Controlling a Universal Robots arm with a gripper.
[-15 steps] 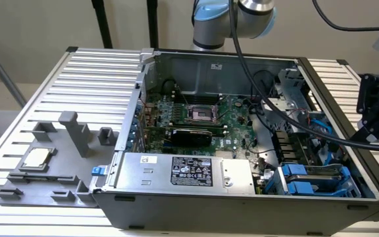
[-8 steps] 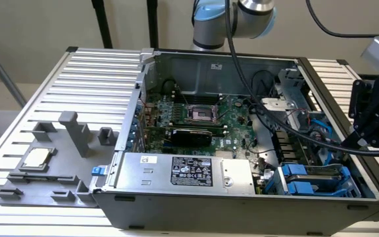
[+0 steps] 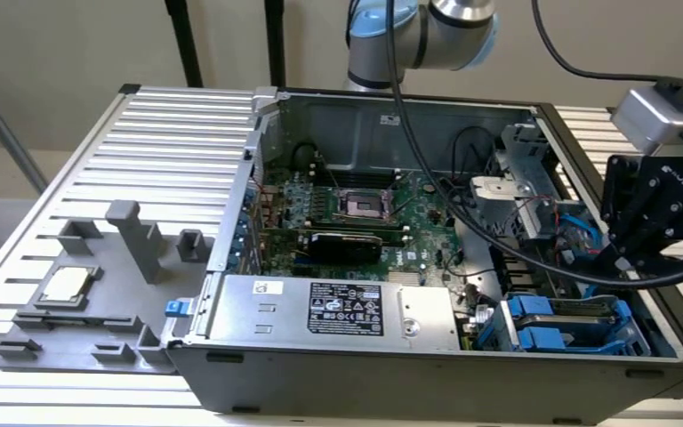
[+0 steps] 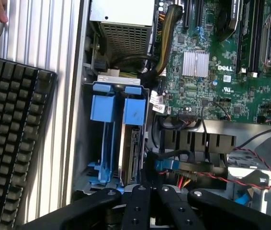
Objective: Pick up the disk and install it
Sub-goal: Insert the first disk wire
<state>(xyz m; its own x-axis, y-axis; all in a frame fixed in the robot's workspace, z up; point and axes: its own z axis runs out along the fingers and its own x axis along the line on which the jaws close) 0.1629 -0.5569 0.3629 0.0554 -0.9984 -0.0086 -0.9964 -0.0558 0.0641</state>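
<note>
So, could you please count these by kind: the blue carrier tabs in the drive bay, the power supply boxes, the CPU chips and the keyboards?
Blue carrier tabs: 2
Power supply box: 1
CPU chip: 1
Keyboard: 1
Total: 5

I count one computer case (image 3: 437,391), one power supply (image 3: 330,307), one motherboard (image 3: 354,200), two blue carriers (image 4: 102,108), one disk (image 4: 134,153), one keyboard (image 4: 11,143), one CPU chip (image 3: 67,283).
</note>
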